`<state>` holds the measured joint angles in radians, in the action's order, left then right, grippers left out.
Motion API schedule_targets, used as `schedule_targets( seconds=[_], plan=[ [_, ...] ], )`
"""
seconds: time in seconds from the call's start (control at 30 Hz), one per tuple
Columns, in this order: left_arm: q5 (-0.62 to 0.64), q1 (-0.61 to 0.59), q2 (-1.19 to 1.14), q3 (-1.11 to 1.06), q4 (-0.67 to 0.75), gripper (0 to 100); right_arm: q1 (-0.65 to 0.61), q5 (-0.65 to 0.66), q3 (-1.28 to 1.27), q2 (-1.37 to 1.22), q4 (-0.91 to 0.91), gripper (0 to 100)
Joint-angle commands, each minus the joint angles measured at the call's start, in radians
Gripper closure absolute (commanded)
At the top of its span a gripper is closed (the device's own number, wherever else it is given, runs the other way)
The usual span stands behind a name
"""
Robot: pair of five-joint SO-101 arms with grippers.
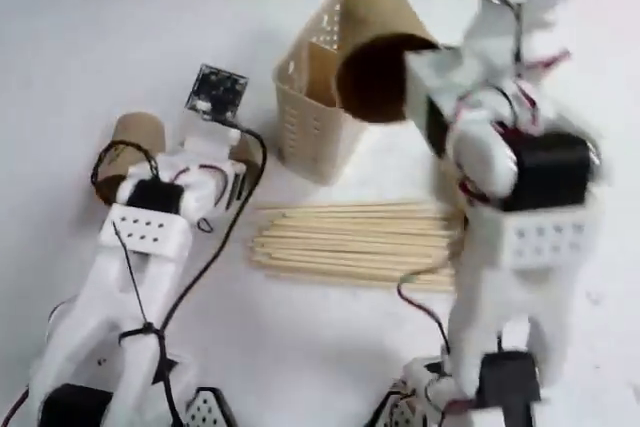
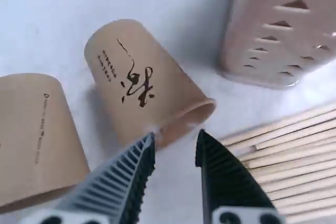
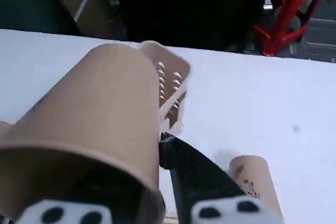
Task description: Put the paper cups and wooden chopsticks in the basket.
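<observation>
Holding a paper cup (image 1: 380,62) by its rim, the right gripper (image 1: 418,77) is hovering just above the white basket (image 1: 305,117), with its jaws clamped on the cup wall. The cup is tilting on its side with its dark mouth facing the arm, and it seems to be hanging over the basket's edge on the arm's side rather than over the middle. I am judging that, if the jaws are opening here, the cup could hit the rim and roll onto the table (image 1: 100,47), or tip the light basket.

The left gripper (image 2: 176,148) is hanging low with parted jaws, grasping nothing, just beside a lying paper cup (image 2: 142,85). A second lying cup (image 2: 37,135) is next to it. The wooden chopsticks (image 1: 350,242) are lying in a bundle on the table near the basket, and a careless arm pass could scatter them.
</observation>
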<state>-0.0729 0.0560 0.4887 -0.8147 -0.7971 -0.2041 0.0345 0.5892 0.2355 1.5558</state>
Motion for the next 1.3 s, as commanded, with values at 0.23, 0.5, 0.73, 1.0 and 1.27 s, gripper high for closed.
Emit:
schedule_targets(
  seconds=[0.23, 0.5, 0.73, 1.0, 1.27],
  plan=[
    [0.009, -0.004, 0.038, 0.005, 0.025, 85, -0.007, -0.011, 0.172, -0.286, -0.088, 98.4],
    [0.014, -0.002, 0.038, 0.005, 0.025, 85, 0.039, -0.017, 0.218, -0.389, -0.056, 98.4],
    [0.014, -0.002, 0.031, 0.005, 0.025, 85, 0.031, -0.011, 0.21, -0.407, -0.061, 98.4],
    [0.014, -0.002, 0.031, 0.003, 0.025, 85, 0.016, -0.008, 0.212, -0.414, -0.117, 98.3],
    [0.014, -0.002, 0.03, 0.003, 0.025, 85, 0.016, -0.008, 0.218, -0.489, -0.125, 88.1]
  ],
)
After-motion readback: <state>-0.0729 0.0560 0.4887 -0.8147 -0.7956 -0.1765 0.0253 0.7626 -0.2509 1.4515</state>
